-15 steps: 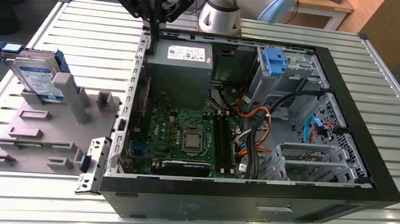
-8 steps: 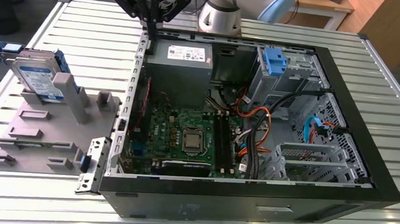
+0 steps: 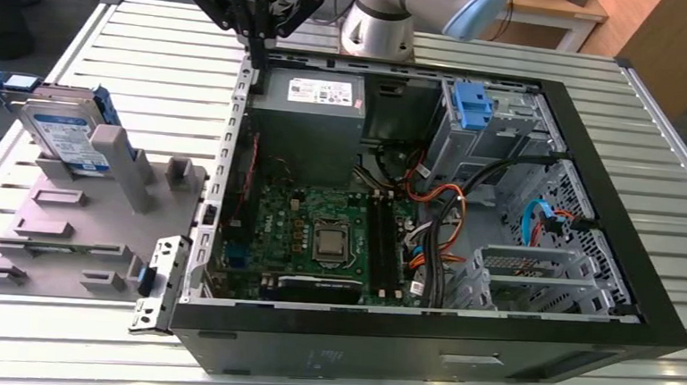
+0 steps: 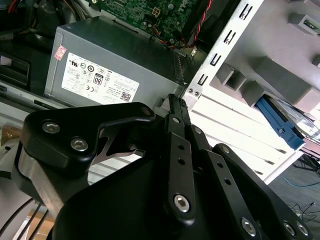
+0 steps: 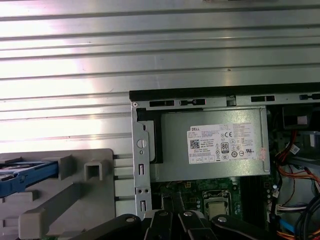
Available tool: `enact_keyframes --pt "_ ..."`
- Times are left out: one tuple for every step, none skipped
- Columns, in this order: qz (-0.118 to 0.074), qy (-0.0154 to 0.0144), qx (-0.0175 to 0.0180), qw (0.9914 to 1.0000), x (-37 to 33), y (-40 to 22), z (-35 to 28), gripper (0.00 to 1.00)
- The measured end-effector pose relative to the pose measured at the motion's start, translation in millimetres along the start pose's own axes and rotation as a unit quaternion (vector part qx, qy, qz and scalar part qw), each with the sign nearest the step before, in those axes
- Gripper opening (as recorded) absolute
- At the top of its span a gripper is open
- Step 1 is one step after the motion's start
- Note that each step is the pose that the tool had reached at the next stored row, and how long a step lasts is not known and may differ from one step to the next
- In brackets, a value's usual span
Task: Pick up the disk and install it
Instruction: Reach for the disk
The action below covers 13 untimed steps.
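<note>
The disk point(image 3: 67, 135) stands on edge in the grey holder block point(image 3: 73, 221) at the exterior view's left, silver with a blue-and-white label and blue side rails. Its blue rail shows in both wrist views point(image 4: 280, 122) point(image 5: 25, 172). My black gripper point(image 3: 256, 51) hangs high over the back left corner of the open computer case point(image 3: 430, 337), well apart from the disk. Its fingers point(image 4: 175, 107) lie together, shut with nothing between them. The gripper's linkage point(image 5: 170, 225) sits above the case's back left corner.
Inside the case are a grey power-supply box point(image 3: 311, 101) with a white sticker, the green motherboard point(image 3: 317, 236), bundled cables point(image 3: 438, 216) and a metal drive cage with a blue latch point(image 3: 474, 106). Everything rests on a ribbed metal table point(image 3: 149, 46). The arm's base point(image 3: 378, 25) stands behind the case.
</note>
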<state>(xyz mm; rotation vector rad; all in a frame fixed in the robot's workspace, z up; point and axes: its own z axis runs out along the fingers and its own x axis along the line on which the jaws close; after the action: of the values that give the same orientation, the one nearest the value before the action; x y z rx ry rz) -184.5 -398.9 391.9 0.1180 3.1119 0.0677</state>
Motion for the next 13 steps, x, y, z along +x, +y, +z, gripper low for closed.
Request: enact_keyframes --pt "0.0 0.0 0.0 1.0 0.0 0.0 0.0 0.11" --pt "0.0 0.0 0.0 1.0 0.2 0.0 0.0 0.11" --pt "0.0 0.0 0.0 1.0 0.4 0.0 0.0 0.11" --pt "0.0 0.0 0.0 1.0 0.8 -0.1 0.0 0.11" --pt "0.0 0.0 0.0 1.0 1.2 -0.1 0.0 0.11" --pt "0.0 0.0 0.0 1.0 1.7 -0.2 0.0 0.11" --pt "0.0 0.0 0.0 1.0 2.4 -0.2 -0.1 0.11" --pt "0.0 0.0 0.0 1.0 3.2 -0.2 0.0 0.11" --pt "0.0 0.0 0.0 1.0 4.1 -0.3 0.0 0.11" --pt "0.0 0.0 0.0 1.0 5.0 -0.4 0.0 0.11" --pt "0.0 0.0 0.0 1.0 6.0 -0.5 0.0 0.11" --pt "0.0 0.0 0.0 1.0 7.1 -0.5 -0.1 0.11" --pt "0.0 0.0 0.0 1.0 8.3 -0.6 0.0 0.11"
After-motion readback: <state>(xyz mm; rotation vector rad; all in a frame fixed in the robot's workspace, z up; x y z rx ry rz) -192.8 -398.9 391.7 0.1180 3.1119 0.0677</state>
